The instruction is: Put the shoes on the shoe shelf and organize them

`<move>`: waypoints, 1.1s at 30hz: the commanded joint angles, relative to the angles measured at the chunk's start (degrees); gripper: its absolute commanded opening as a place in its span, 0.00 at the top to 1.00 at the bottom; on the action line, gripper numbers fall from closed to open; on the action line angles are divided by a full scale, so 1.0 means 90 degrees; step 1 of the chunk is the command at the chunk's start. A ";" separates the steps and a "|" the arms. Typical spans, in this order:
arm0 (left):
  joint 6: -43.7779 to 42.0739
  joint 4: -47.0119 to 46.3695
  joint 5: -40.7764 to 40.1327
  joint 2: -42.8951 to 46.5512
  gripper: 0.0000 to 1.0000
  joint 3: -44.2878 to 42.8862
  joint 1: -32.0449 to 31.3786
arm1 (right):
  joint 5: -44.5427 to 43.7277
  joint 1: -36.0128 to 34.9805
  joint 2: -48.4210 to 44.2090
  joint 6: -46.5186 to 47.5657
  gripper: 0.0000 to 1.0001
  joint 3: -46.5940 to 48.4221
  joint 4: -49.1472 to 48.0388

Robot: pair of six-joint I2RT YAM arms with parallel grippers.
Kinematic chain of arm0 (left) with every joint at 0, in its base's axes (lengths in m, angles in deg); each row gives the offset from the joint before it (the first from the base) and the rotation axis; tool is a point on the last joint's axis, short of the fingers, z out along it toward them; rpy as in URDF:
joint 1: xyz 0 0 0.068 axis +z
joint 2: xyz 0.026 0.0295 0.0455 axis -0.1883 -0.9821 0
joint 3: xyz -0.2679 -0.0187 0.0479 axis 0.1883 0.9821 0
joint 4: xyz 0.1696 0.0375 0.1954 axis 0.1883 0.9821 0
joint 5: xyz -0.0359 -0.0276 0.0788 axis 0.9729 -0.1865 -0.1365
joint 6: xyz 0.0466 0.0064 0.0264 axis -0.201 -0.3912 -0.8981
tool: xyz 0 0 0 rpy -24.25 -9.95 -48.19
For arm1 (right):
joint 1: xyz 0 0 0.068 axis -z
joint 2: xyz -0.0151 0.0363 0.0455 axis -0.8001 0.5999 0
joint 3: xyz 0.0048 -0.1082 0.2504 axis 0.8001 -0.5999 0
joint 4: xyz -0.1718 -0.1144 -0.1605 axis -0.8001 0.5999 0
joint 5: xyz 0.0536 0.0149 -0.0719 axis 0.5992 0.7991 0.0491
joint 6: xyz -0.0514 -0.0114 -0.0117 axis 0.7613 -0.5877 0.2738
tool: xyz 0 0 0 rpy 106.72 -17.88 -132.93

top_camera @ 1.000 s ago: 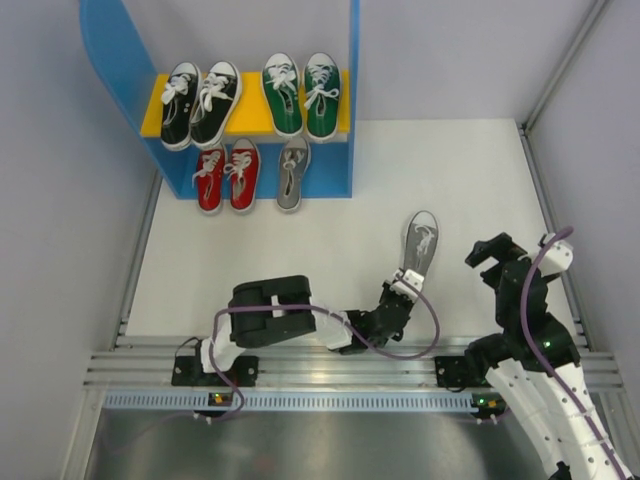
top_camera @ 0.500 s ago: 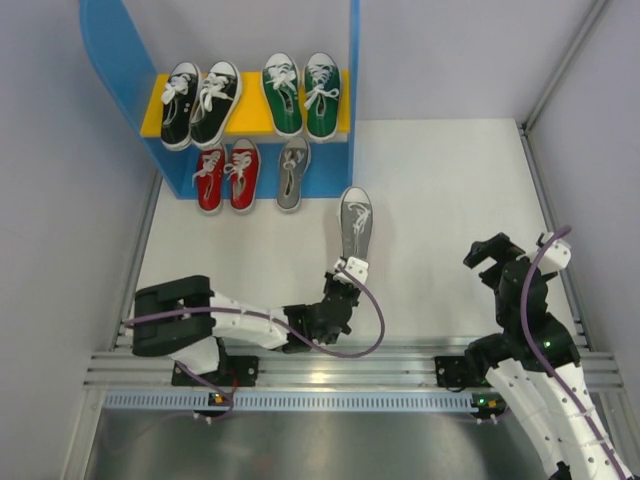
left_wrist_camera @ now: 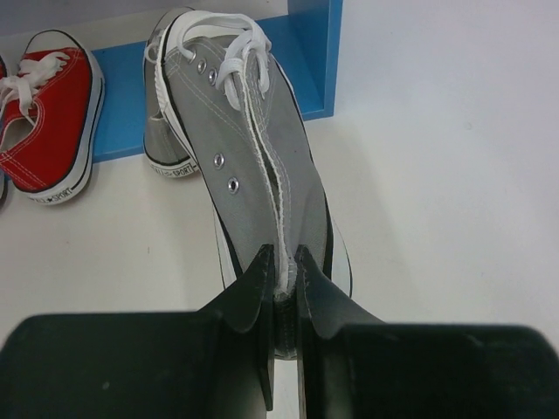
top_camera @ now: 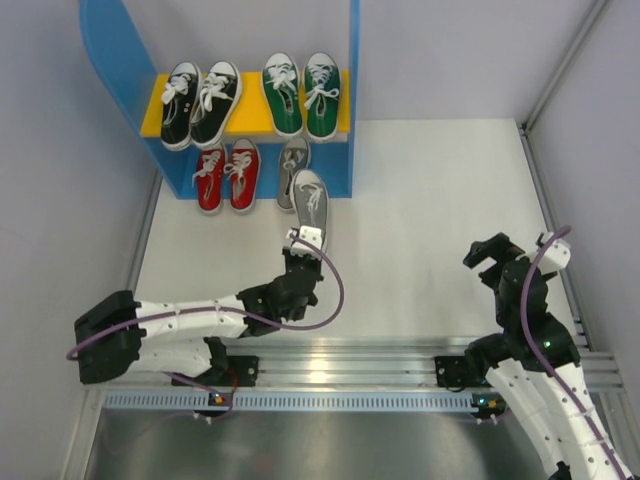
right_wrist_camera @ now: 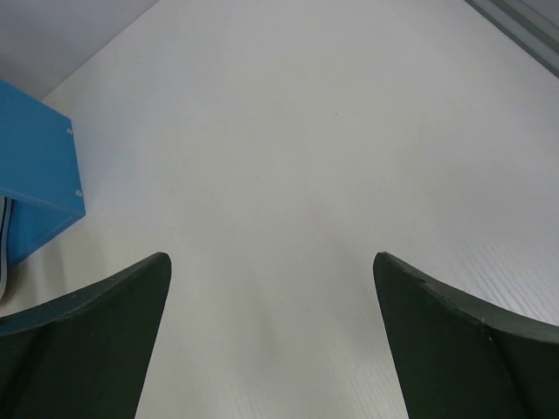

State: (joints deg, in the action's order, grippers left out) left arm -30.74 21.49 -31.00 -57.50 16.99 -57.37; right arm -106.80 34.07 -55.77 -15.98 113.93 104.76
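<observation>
- The white surface (top_camera: 430, 190) carries the blue shelf (top_camera: 353, 90) at far left.
- The right arm (top_camera: 525, 310) sits near right, jaws wide apart.
- The left arm (top_camera: 190, 318) reaches far, jaws narrow, pinching the heel of a grey shoe (top_camera: 311, 200).
- That shoe points toe-first at the shelf's lower level, just beside its grey mate (top_camera: 291, 160), right of the red pair (top_camera: 227, 175).

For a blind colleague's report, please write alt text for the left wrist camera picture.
The left gripper grips the back of a grey shoe, its toe pointing toward the blue shelf. A second grey shoe sits on the shelf's base just left of it, and a red shoe lies further left.
</observation>
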 commanded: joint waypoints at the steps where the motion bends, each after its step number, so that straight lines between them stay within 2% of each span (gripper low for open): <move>1: -0.0372 -0.0739 0.0882 0.0313 1.00 0.0173 0.0304 | 0.0099 -0.0069 -0.0051 0.0067 0.01 0.0105 -0.0138; 9: -0.1261 -0.1562 0.2555 -0.0331 1.00 -0.0031 0.1574 | 0.0148 -0.0078 -0.0021 0.0086 0.01 0.0105 -0.0147; 13: -0.1418 -0.1924 0.3219 -0.0916 1.00 -0.0508 0.2237 | 0.0177 -0.0078 0.0008 0.0126 0.01 0.0095 -0.0167; 18: -0.1350 -0.2129 0.3853 -0.1795 1.00 -0.1260 0.2746 | 0.0168 -0.0078 0.0096 0.0184 0.01 0.0115 -0.0196; 33: -0.1468 -0.2617 0.3982 -0.4071 1.00 -0.3018 0.3459 | 0.0128 -0.0078 0.0320 0.0321 0.01 0.0134 -0.0265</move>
State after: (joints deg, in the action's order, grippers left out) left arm -42.67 8.20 4.63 -93.19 -5.44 -27.34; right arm -105.49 34.07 -53.65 -14.12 113.93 104.28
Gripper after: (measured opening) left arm 0.122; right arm 0.993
